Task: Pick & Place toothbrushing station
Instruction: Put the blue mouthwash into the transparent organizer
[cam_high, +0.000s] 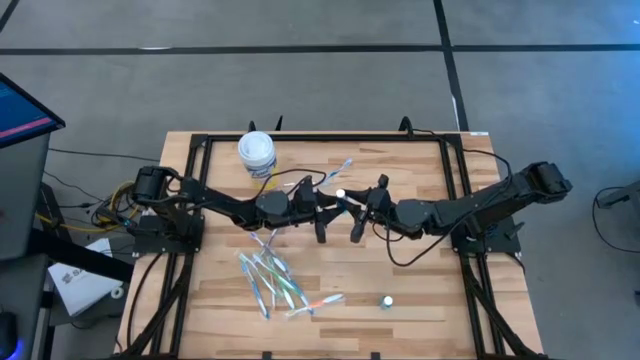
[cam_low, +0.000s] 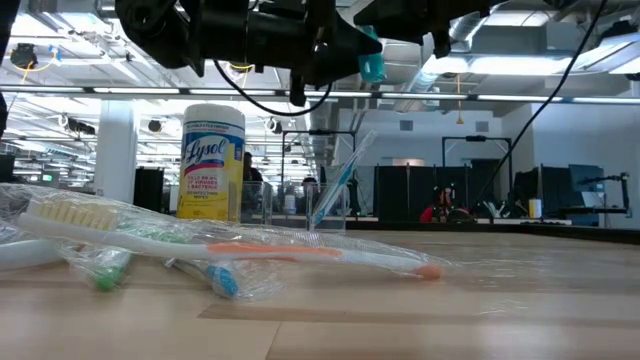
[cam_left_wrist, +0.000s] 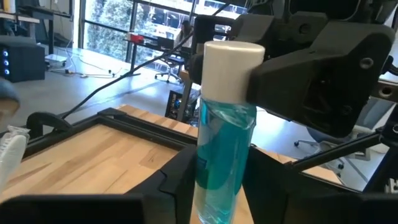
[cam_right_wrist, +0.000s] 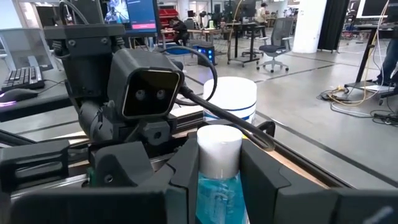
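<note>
The small blue tube with a white cap (cam_high: 341, 194) is held in the air over the table's middle, cap up, between my two grippers. My left gripper (cam_high: 322, 210) comes from the left and my right gripper (cam_high: 357, 210) from the right; both are shut on the tube. The clear cup (cam_high: 330, 184) stands on the table just behind them with one toothbrush (cam_high: 345, 166) leaning in it. Several wrapped toothbrushes (cam_high: 270, 275) lie in a loose pile on the table near the front. In the low view they lie close to the camera (cam_low: 200, 245). My left gripper pinches the tube's blue body (cam_left_wrist: 214, 186) between its two fingers, below the cap. It comes roughly level from the table's left. The tube stands upright in the hold, clear of the table. My right gripper pinches the tube's white cap between its two fingers. It comes roughly level from the table's right. One finger (cam_left_wrist: 280, 81) lies against the side of the cap.
The yellow canister with a white lid (cam_high: 257, 152) stands at the far left of the board. A small white and blue thing (cam_high: 386, 300) stands near the front right. A black frame (cam_high: 330, 137) runs round the board. Bare wood lies at the right.
</note>
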